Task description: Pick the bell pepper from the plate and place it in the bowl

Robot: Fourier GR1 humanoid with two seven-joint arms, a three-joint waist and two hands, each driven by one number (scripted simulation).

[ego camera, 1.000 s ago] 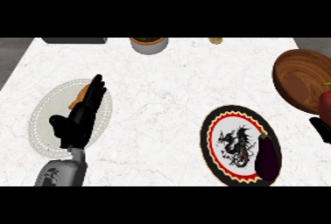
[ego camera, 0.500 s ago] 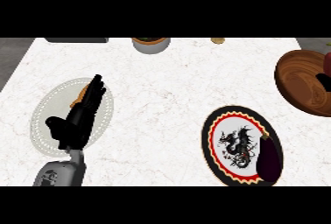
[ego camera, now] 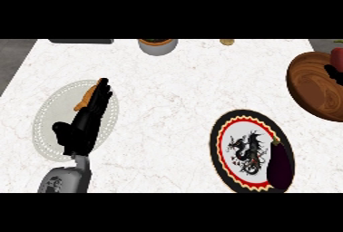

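A: So, where's the bell pepper (ego camera: 337, 58) now?

B: At the far right edge, a red shape over the wooden bowl (ego camera: 313, 86), with dark fingers of the right hand (ego camera: 331, 71) just under it. It looks clamped on the pepper, though most of that hand is cut off by the frame.

A: And the plate (ego camera: 236, 136) it came from?

B: Near right, black and red rim, dragon pattern. Only a dark purple eggplant (ego camera: 279, 165) lies on its right side.

A: How should the drop go?

B: I'd judge it best to bring the pepper over the bowl's middle, lower it inside the rim, then let the fingers part.

A: The left hand (ego camera: 85, 122)?

B: Flat, fingers straight, resting over a pale dotted plate (ego camera: 47, 113) at near left, something orange (ego camera: 89, 94) by its fingertips.

A: The table (ego camera: 174, 104)?

B: White marble. A grey pot (ego camera: 158, 45) and a small brown object (ego camera: 227, 42) sit along the far edge.
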